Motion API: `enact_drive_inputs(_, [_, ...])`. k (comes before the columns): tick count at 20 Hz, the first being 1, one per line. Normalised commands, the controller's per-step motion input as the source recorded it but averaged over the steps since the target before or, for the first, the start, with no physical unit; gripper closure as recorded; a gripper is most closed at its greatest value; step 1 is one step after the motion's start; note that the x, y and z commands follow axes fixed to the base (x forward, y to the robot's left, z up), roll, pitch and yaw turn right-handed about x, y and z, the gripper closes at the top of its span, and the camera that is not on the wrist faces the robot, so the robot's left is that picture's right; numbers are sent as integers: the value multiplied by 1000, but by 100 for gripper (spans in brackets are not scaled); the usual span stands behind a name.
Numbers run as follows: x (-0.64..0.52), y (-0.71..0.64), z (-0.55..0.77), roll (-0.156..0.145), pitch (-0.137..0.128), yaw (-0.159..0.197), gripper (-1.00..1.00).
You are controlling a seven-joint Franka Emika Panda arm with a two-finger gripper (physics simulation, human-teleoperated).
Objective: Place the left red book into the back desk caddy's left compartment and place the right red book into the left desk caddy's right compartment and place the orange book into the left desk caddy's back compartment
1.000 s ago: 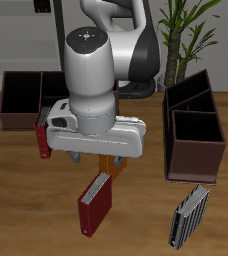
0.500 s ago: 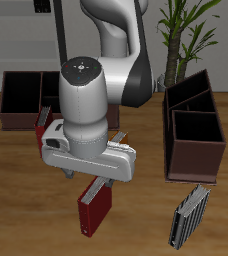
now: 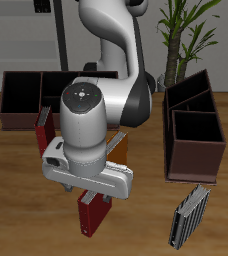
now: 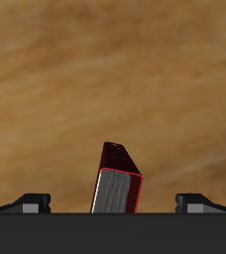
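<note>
The exterior camera is looking down from high in front of the table [image 3: 16, 200], facing the robot arm [image 3: 91, 125] and taking in both dark desk caddies and a potted plant [image 3: 191, 30] behind. The wrist camera is riding on the gripper, looking straight down at close range onto the wooden tabletop. Both views are sharing one red book [image 4: 118, 179] [image 3: 92, 214] standing beneath the arm.

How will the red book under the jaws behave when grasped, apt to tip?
The red book stands upright on a narrow edge, so a nudge would probably topple it. It looks like a rigid block, likely stiff. The gripper straddles it, favouring a centred pinch.
</note>
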Motion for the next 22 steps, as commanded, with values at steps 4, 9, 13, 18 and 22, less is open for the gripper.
enact_drive_inputs(4, [28,28,-456,4,60,-26,-100])
enact_drive_inputs(9, [-8,-84,-294,9,39,-19,-100])
enact_drive_inputs(13, [-65,-85,-99,6,13,-23,100])
enact_drive_inputs(18, [-107,-15,87,8,-2,-5,100])
enact_drive_inputs(22, [-89,-65,246,-21,-14,17,100])
